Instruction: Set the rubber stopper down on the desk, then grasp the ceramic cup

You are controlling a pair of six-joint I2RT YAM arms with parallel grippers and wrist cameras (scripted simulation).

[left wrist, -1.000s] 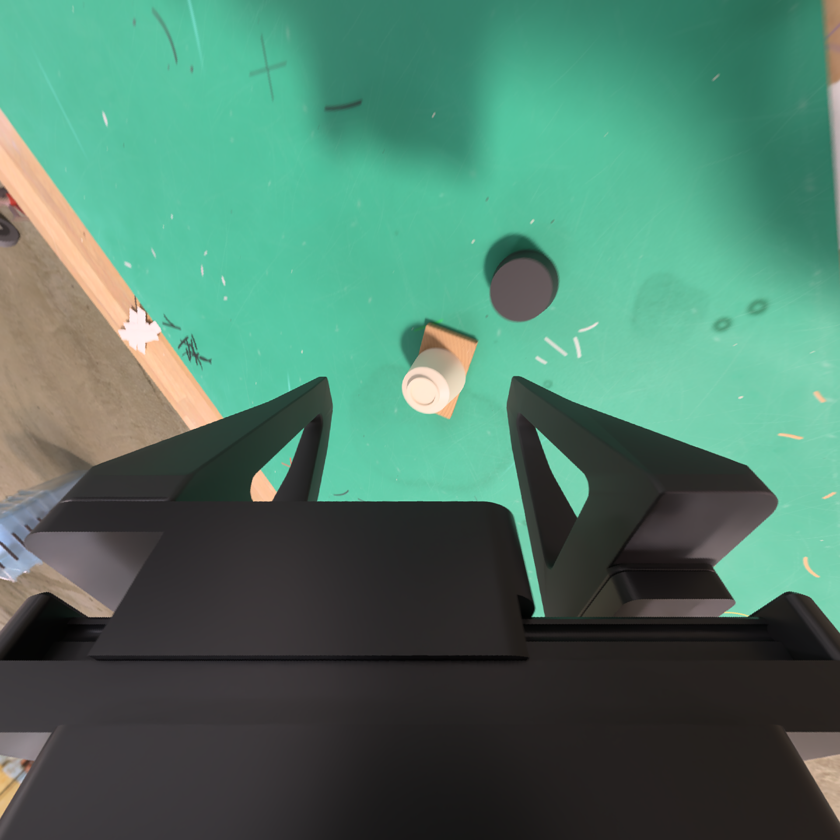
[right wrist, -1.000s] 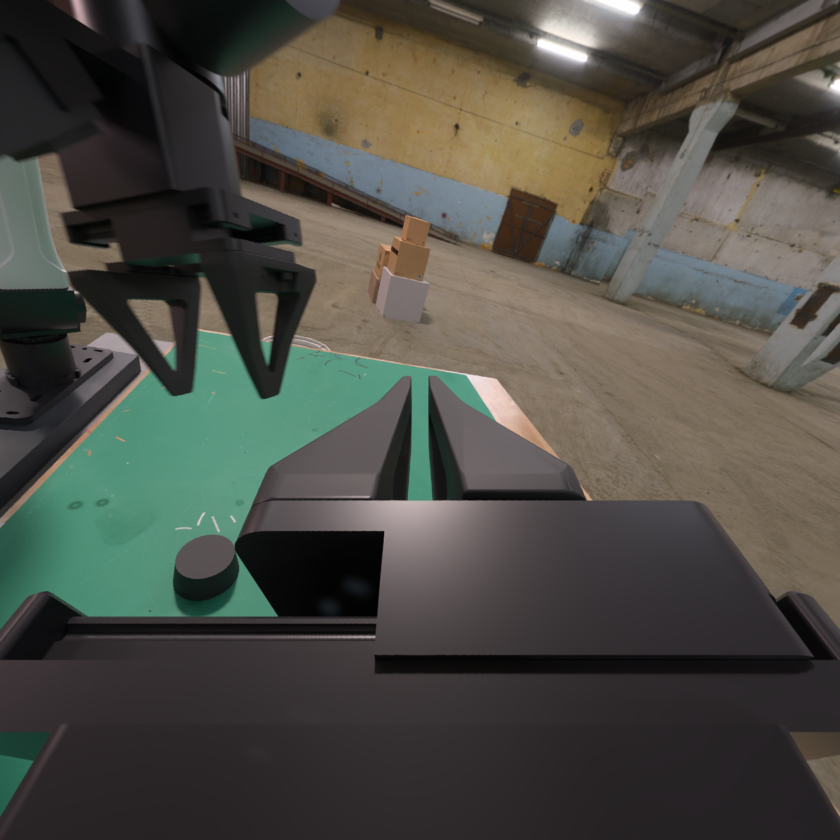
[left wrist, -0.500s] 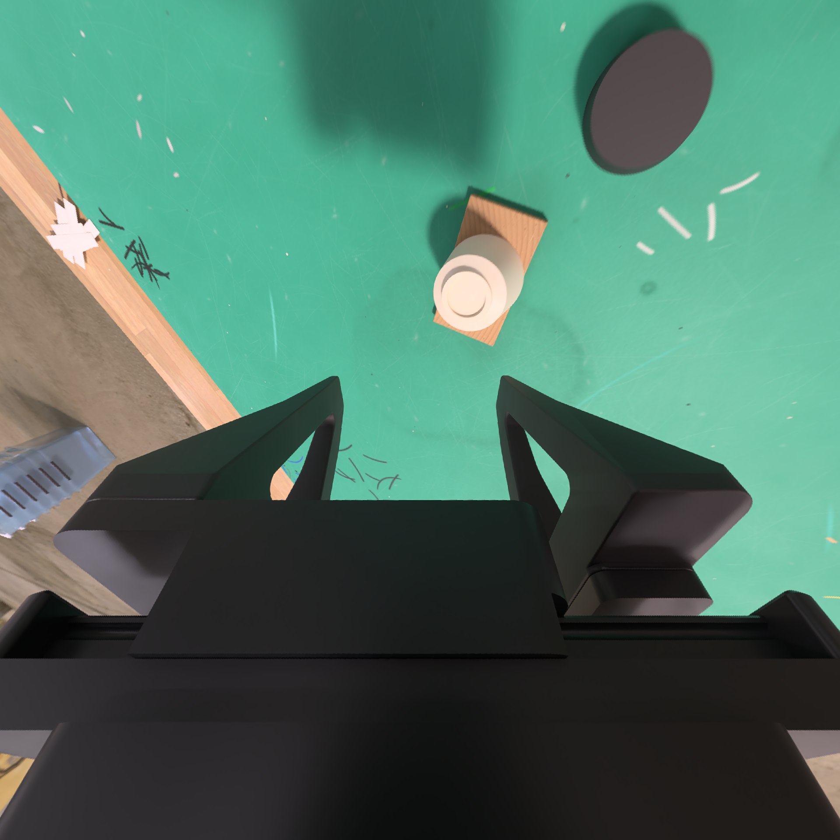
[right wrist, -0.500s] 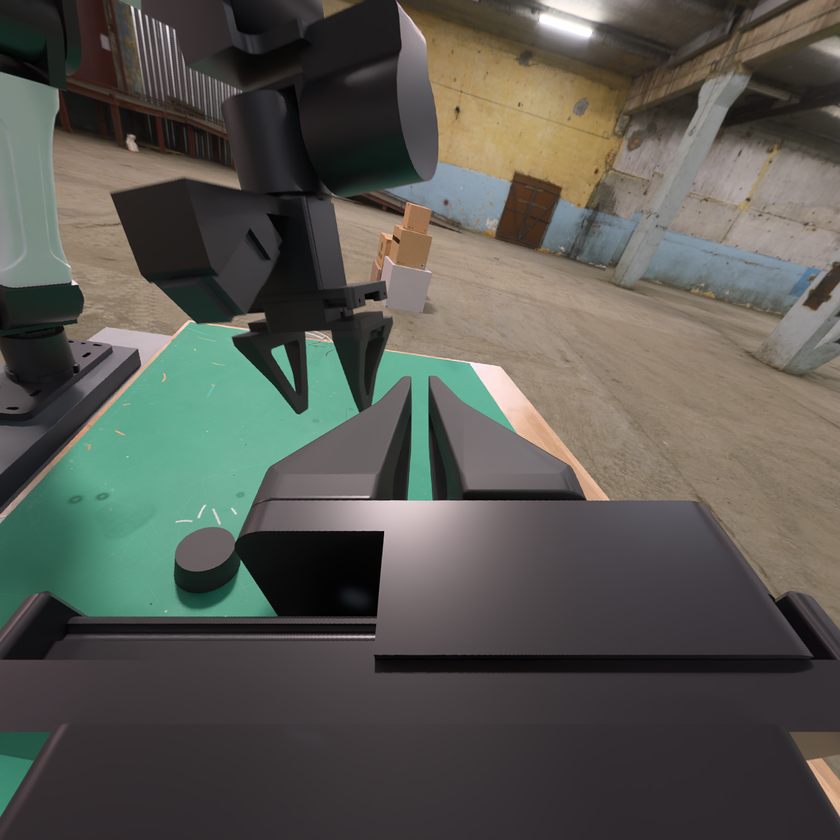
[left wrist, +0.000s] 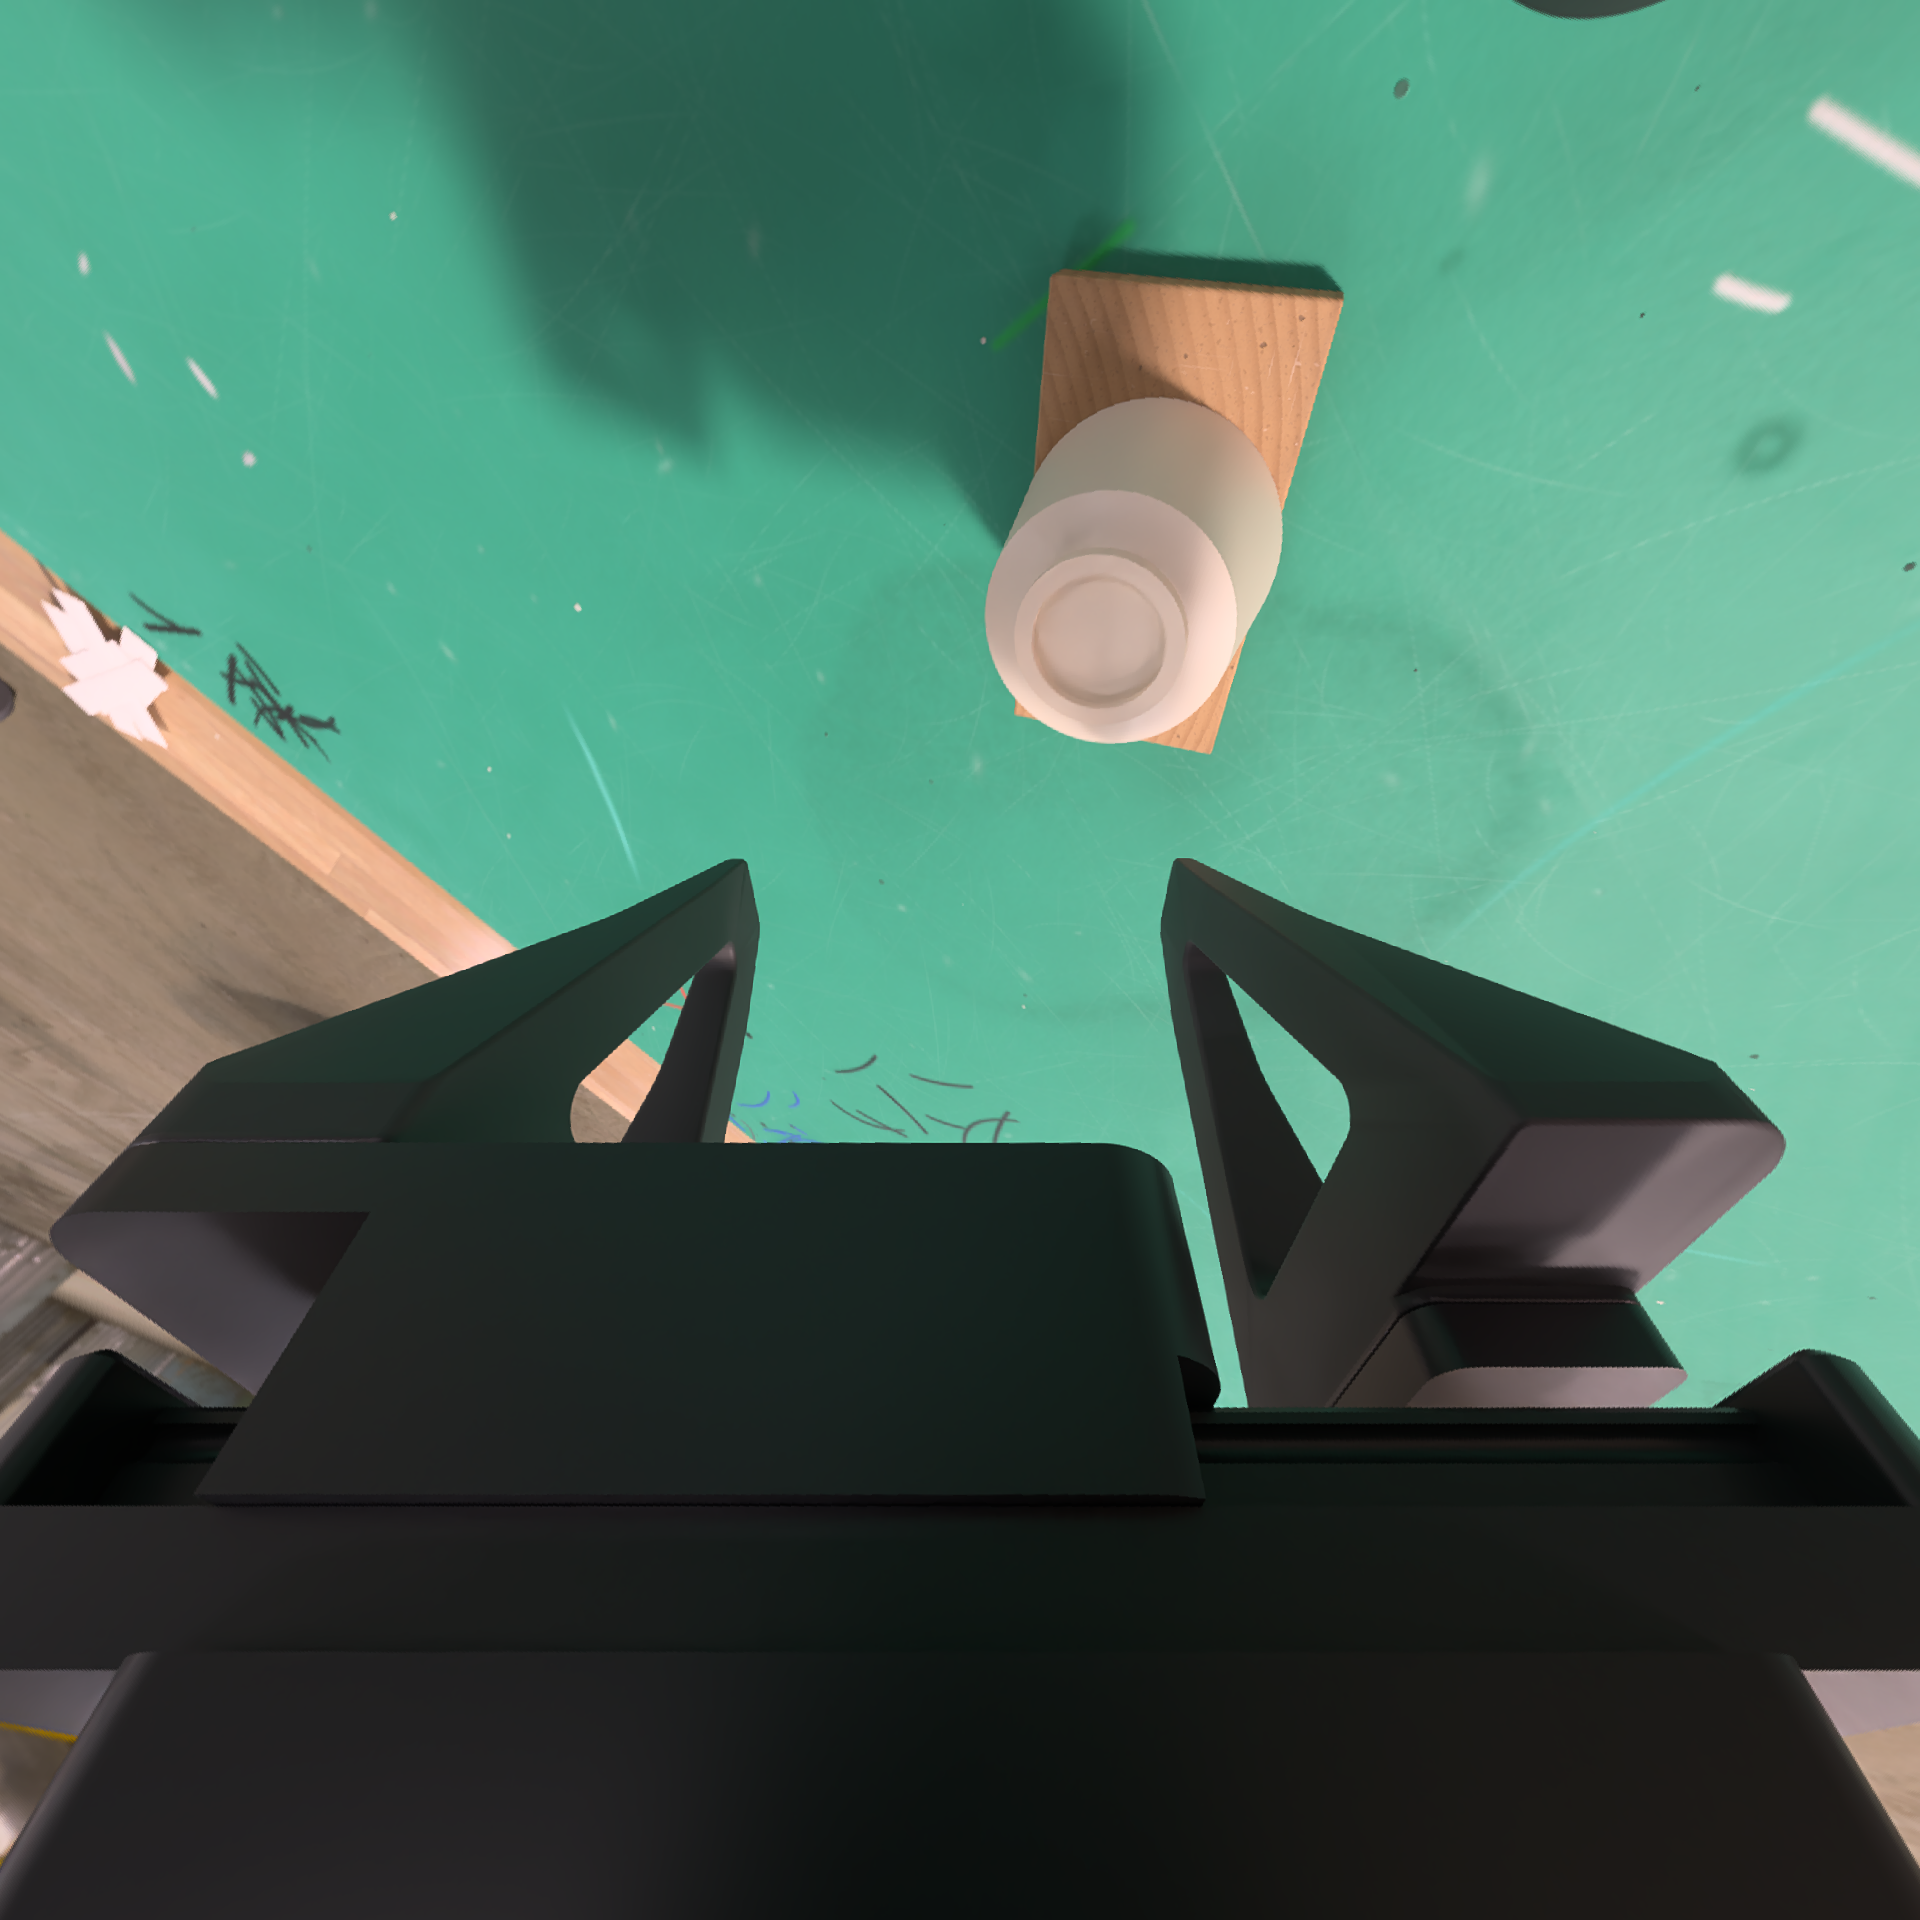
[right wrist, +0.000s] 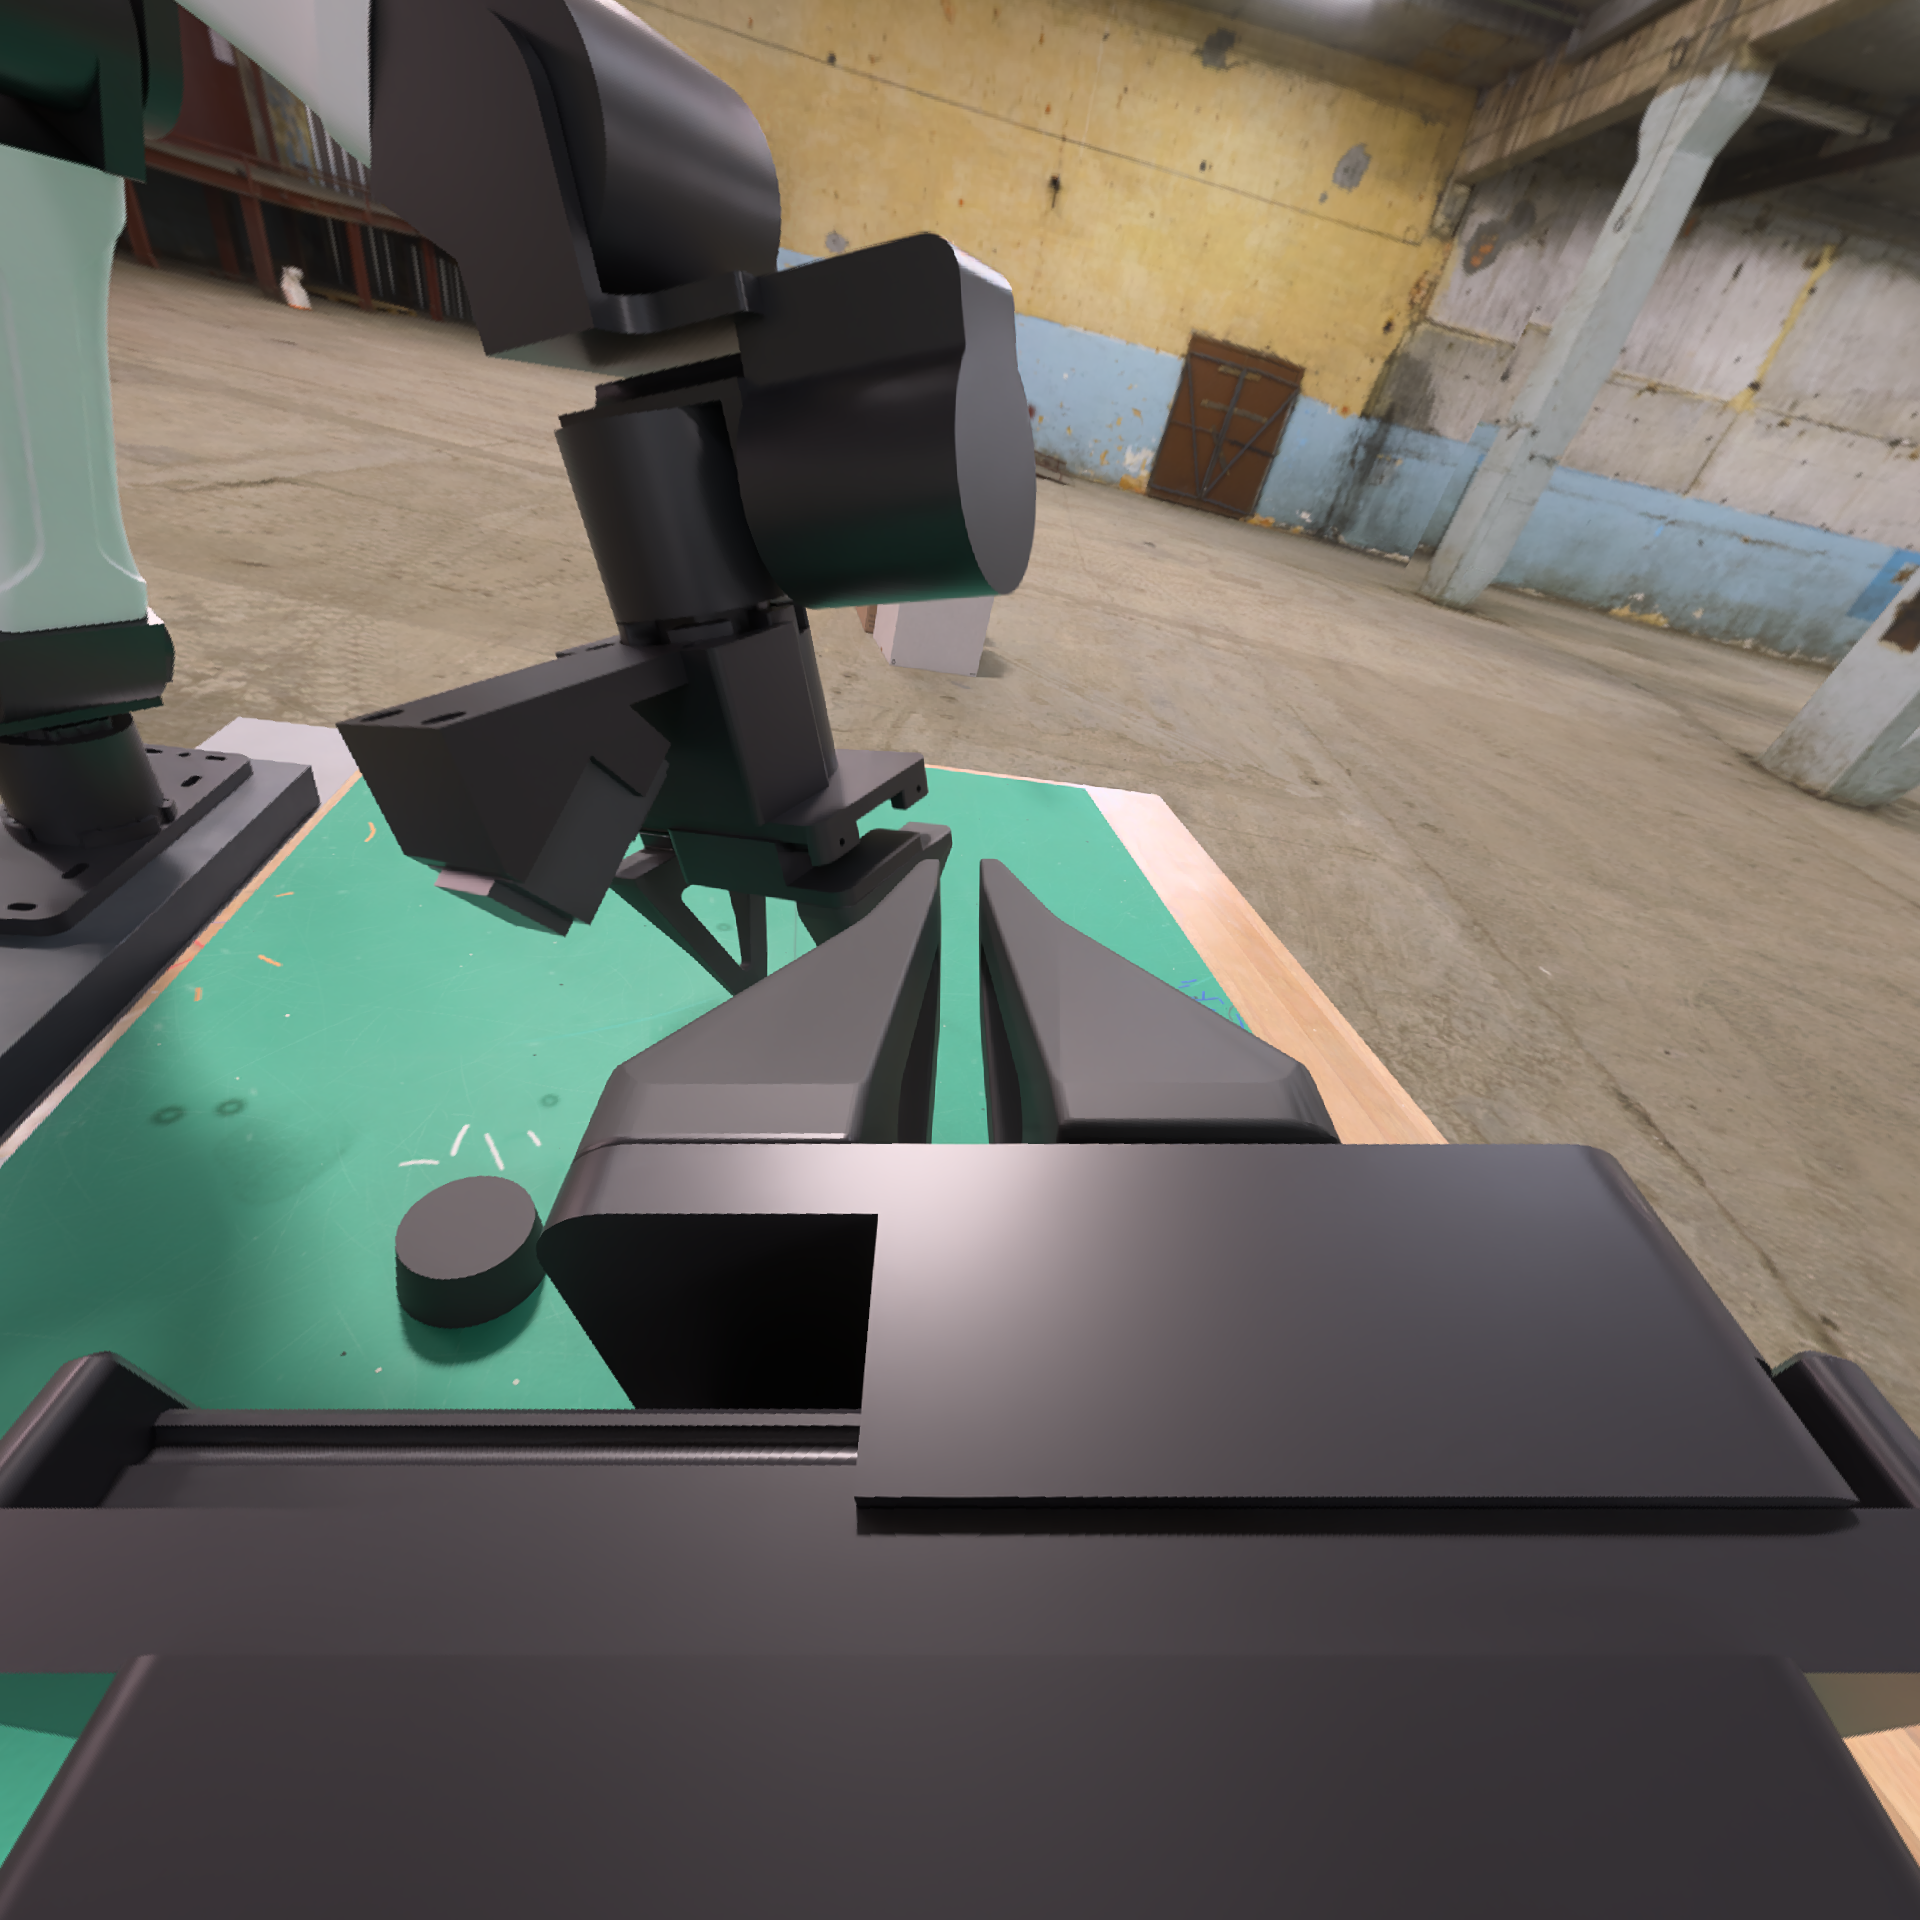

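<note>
A cream ceramic cup (left wrist: 1127,582) stands upside down on a small wooden block (left wrist: 1216,353) on the green mat. My left gripper (left wrist: 956,873) is open and empty, above the cup and a little short of it. The dark rubber stopper (right wrist: 468,1262) lies flat on the mat, left of my right gripper (right wrist: 961,883), which is shut and empty. In the left wrist view only a sliver of the stopper (left wrist: 1579,6) shows at the top edge. My right gripper hides the cup in the right wrist view.
The desk's wooden edge (left wrist: 312,821) runs along the left, with the floor beyond it. The left arm's base plate (right wrist: 114,862) stands at the back left of the mat (right wrist: 312,1049). The desk's right edge (right wrist: 1278,997) lies beside my right gripper.
My left gripper has come down and forward toward the cup, which now looks much larger. The stopper has slid out of the left wrist view's top. My right gripper has moved slightly.
</note>
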